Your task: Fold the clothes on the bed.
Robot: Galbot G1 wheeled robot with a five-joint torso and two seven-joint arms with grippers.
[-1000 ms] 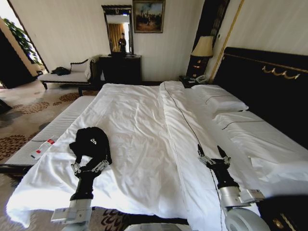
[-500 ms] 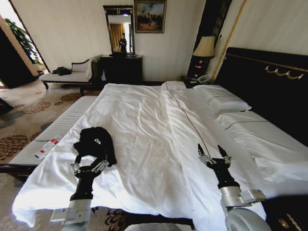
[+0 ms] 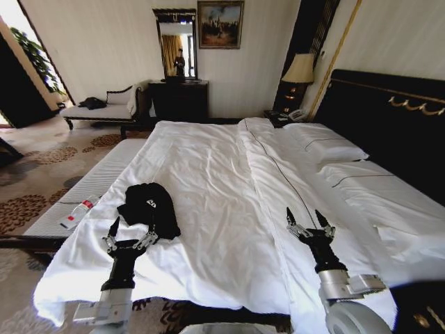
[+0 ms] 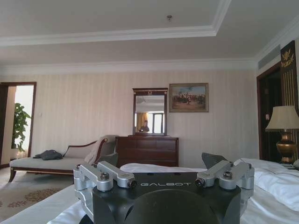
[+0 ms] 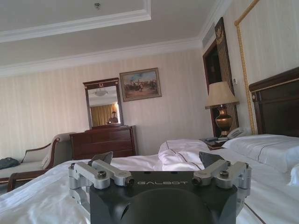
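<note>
Clothes (image 3: 149, 207) nearer left claw (image 3: 130, 232), spread, empty.

Left gripper (image 3: 131, 232), right gripper (image 3: 310, 220): fingers spread.

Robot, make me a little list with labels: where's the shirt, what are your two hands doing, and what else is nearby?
shirt: black T-shirt, crumpled in a heap, not folded
bed: white bed, shirt near its left foot corner
left gripper: open, just short of the shirt
right gripper: open, above bare duvet, holding nothing
bench: pale bench beside the bed
bottle: red-labelled bottle lying on the bench
</note>
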